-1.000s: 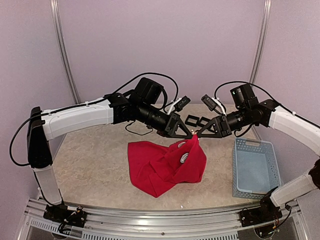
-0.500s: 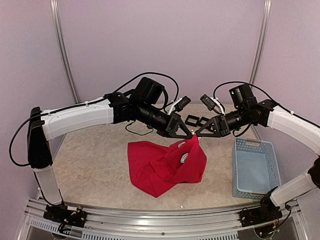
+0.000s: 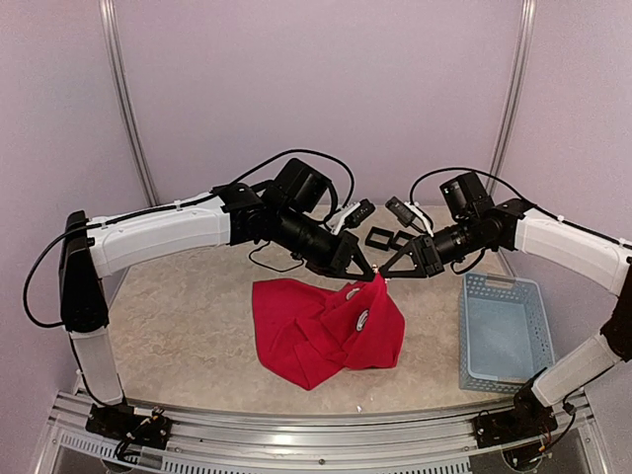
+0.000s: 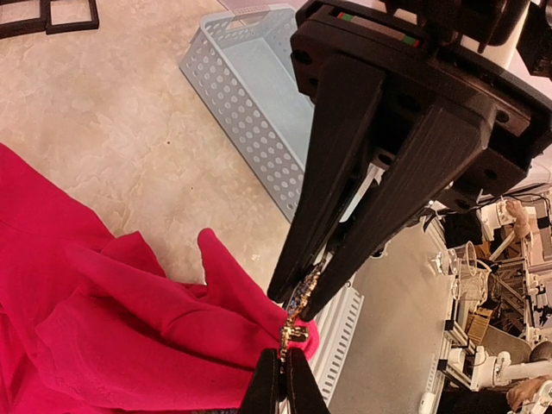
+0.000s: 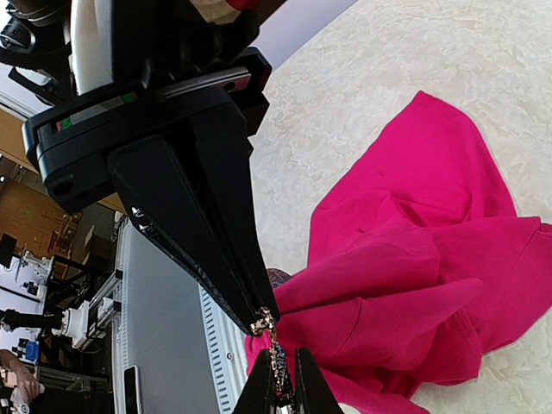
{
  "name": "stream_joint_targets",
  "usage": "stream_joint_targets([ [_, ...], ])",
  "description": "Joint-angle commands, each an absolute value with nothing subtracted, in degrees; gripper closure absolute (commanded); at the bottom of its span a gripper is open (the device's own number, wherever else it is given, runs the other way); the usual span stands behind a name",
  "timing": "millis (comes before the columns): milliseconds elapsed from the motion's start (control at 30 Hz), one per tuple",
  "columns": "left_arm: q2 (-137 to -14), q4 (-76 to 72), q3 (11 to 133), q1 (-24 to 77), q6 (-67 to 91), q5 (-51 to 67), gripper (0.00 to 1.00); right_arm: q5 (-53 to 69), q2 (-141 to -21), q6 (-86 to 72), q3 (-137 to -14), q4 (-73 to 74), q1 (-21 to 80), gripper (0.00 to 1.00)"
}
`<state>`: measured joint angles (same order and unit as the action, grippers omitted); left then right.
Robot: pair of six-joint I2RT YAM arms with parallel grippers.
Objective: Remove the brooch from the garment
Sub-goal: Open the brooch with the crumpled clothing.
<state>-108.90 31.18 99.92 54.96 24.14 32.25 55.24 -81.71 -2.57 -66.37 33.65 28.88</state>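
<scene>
The red garment (image 3: pixel 326 331) lies crumpled on the table, with one corner pulled up to a peak between my two grippers. At that peak sits the brooch (image 4: pixel 294 332), a gold clasp with a sparkly strip. My left gripper (image 4: pixel 283 379) is shut on the clasp end, right at the fabric (image 4: pixel 103 328). My right gripper (image 5: pixel 280 384) comes from the opposite side and is slightly open around the brooch's (image 5: pixel 274 354) sparkly strip. In the top view the left gripper (image 3: pixel 366 274) and right gripper (image 3: pixel 382 276) meet tip to tip above the garment.
A pale blue plastic basket (image 3: pixel 504 331) stands on the table to the right of the garment. Two small black square frames (image 3: pixel 390 237) lie at the back behind the grippers. A metal rail (image 3: pixel 316 439) runs along the table's near edge.
The right gripper's jaws have narrowed around the brooch. Both grippers and the lifted peak of fabric have sunk slightly and shifted a little left.
</scene>
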Motion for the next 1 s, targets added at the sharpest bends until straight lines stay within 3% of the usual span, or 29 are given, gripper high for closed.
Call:
stream_joint_targets([
  [0,-108.25,23.48,103.90,56.91,24.39,36.50,1.00,49.53,-83.89,-0.85,-64.76,35.42,29.73,0.91],
  [300,-108.02,21.80,103.45,57.04,24.78,36.18,1.00,47.64,-85.67,-0.63,-63.80,34.65,31.12,0.91],
  [600,-107.49,21.94,99.59,56.42,24.94,36.84,1.00,49.89,-83.83,-0.64,-64.83,34.17,31.64,0.84],
  [667,-106.66,21.85,96.81,55.88,25.13,36.98,1.00,50.43,-81.96,-0.68,-64.90,34.99,31.69,0.79],
  [767,-105.30,22.08,93.55,55.41,25.14,36.82,1.00,50.33,-78.88,-0.64,-65.81,36.67,31.43,0.60],
  [867,-104.30,22.15,91.01,55.03,24.92,36.56,1.00,50.43,-75.55,-1.75,-67.09,37.01,30.76,0.48],
  [967,-103.98,22.64,89.75,54.80,24.64,36.26,1.00,51.61,-73.34,-3.49,-68.24,37.19,30.22,0.42],
])
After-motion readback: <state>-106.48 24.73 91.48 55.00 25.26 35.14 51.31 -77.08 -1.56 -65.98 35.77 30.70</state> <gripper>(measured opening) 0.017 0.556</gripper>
